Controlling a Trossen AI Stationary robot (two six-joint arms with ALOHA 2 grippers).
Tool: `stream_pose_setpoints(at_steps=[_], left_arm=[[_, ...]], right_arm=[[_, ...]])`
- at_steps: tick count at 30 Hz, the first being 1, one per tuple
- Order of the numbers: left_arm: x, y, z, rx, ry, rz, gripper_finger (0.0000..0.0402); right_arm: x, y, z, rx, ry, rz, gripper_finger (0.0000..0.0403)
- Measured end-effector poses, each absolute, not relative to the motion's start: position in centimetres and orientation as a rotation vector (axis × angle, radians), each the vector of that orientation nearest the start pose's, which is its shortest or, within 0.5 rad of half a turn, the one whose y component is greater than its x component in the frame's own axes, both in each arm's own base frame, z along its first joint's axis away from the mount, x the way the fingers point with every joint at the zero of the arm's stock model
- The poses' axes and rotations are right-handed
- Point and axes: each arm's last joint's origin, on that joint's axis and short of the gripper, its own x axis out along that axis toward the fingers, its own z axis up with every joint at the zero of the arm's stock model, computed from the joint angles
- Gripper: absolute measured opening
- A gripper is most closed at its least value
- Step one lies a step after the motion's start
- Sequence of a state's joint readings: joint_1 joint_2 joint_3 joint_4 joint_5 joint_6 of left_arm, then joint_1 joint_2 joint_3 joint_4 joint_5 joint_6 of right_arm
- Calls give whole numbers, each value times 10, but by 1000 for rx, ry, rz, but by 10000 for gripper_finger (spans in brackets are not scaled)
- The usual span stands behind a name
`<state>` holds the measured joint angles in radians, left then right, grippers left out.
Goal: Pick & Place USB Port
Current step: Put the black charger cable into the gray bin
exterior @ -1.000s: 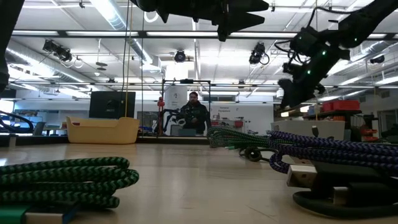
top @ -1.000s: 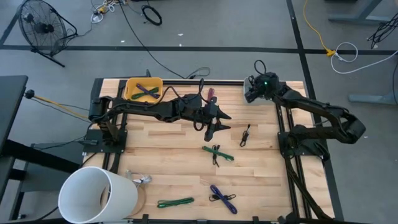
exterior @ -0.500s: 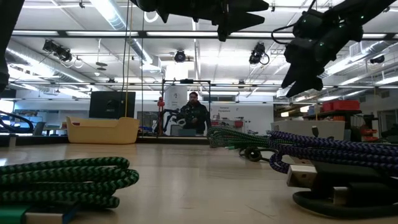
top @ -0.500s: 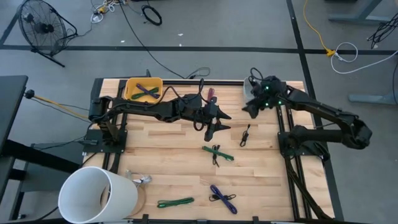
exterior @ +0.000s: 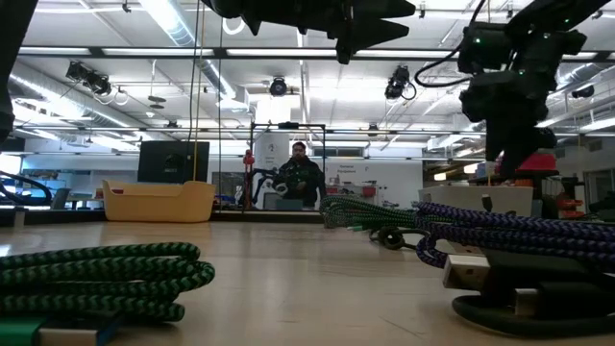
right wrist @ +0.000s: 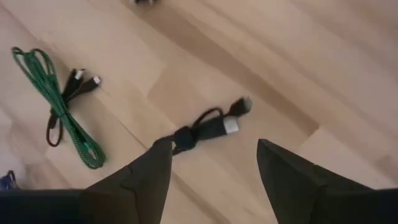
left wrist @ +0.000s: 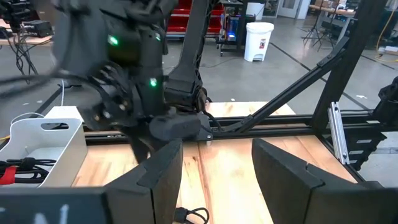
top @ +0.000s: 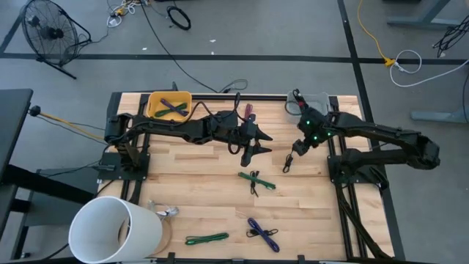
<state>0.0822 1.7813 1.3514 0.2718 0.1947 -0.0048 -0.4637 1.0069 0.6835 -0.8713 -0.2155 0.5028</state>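
A short black USB cable (top: 289,160) lies bundled on the wood table, its plug (right wrist: 239,106) at one end. My right gripper (top: 297,147) hangs open just above it, tipped steeply down; in the right wrist view the cable (right wrist: 202,130) lies on the table ahead of the two fingers, untouched. My left gripper (top: 253,147) is open and holds nothing, level above the table's middle (left wrist: 217,180). A green cable (top: 256,180) lies flat nearer the front.
A yellow bin (top: 170,104) with cables stands at the far left, a white bin (top: 317,99) at the far right. A purple cable (top: 262,233) and another green one (top: 207,238) lie near the front edge, beside a big white cylinder (top: 113,229).
My right gripper has swung from the far right corner toward the table's near side and middle, tipping from slanting down to pointing steeply down over the black cable. Its fingers stay open. The cables have not moved.
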Motion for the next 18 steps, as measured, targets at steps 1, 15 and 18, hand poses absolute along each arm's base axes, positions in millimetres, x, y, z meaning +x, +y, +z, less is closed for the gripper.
stream_pose_setpoints(at_steps=[1, 15, 18], left_arm=[[417, 29, 299, -27, 157, -112, 197], [417, 30, 298, 0, 161, -73, 197], [417, 30, 298, 0, 166, -73, 197]], right_arm=[[151, -66, 213, 860, 1071, -518, 235], [159, -34, 161, 1046, 968, -571, 235], [160, -30, 157, 1055, 953, -590, 235]])
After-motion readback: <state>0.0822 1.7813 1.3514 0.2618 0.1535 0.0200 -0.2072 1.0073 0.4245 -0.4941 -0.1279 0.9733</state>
